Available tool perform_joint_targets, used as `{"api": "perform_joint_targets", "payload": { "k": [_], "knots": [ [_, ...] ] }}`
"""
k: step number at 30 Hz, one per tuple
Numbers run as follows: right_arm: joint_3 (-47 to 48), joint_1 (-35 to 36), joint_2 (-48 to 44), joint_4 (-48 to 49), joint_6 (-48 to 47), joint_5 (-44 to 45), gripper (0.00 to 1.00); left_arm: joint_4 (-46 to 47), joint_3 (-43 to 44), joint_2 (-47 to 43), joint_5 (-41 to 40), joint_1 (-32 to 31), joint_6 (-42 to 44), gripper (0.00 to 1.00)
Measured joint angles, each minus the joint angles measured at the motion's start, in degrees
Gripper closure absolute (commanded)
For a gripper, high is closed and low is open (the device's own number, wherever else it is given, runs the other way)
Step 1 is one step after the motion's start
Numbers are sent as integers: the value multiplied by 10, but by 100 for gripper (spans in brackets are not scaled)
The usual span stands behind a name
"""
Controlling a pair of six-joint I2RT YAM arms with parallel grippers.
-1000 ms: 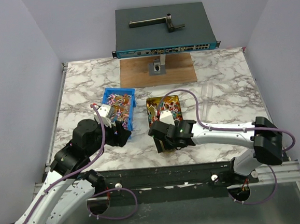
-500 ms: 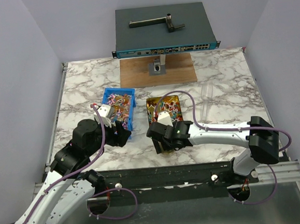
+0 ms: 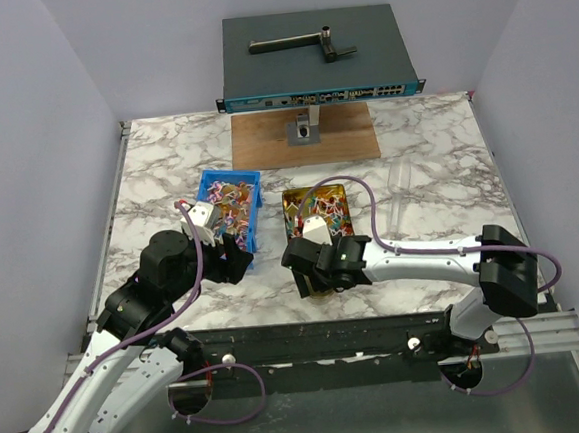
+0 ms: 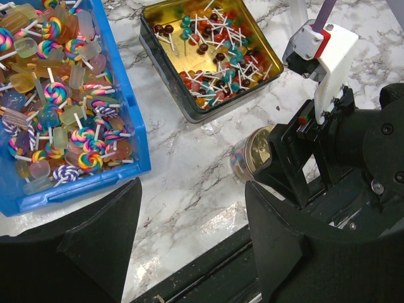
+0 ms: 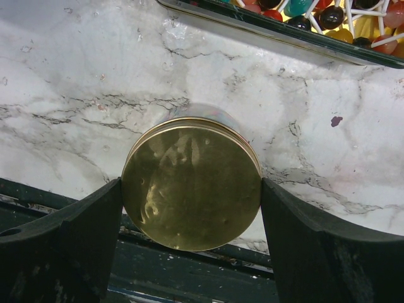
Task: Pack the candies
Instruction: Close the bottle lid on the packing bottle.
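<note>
Most candies [image 4: 60, 107] lie in two containers in the middle of the marble bench [image 3: 155, 167]. The blue bin [image 4: 136, 126] at the left is full of swirl lollipops and wrapped sweets in yellow, orange and blue. The gold tin [image 4: 162, 69] stands just right of the bin and apart from it. It holds small ball lollipops in red, teal and brown with white sticks. In the left wrist view a few dark brown ones lie in its upper left corner.

A round jar [image 4: 241, 163] stands below the tin in the top view, close to the near edge of the bench. Through its clear wall a few coloured candies show inside. On it sits a gold lid [image 5: 189, 164], which fills the middle of the right wrist view.

The right pincer [image 5: 191, 189] holds the jar at the lid. Its two black fingers [image 5: 297, 221] lie against the left and the right side of the lid.

The left pincer [image 4: 192, 189] stands wide, with only bare marble between its fingers. It hangs beside the near right corner of the bin and touches nothing.

At the top centre of the top view a grey box [image 3: 317, 54] with a row of ports stands at the far edge. A wood board [image 3: 348, 137] lies in front of it.
</note>
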Motion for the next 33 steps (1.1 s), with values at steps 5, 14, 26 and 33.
{"api": "perform_joint_targets", "payload": {
  "k": [5, 14, 26, 33],
  "knots": [
    [0, 2, -1, 0, 4, 4, 17, 0, 0, 0, -2, 0, 0, 31],
    [-2, 2, -2, 2, 9, 9, 0, 0, 0, 2, -2, 0, 0, 31],
    [-5, 2, -2, 7, 10, 6, 0, 0, 0, 2, -2, 0, 0, 31],
    [-5, 3, -14, 7, 10, 0, 0, 0, 0, 4, -2, 0, 0, 29]
  ]
}}
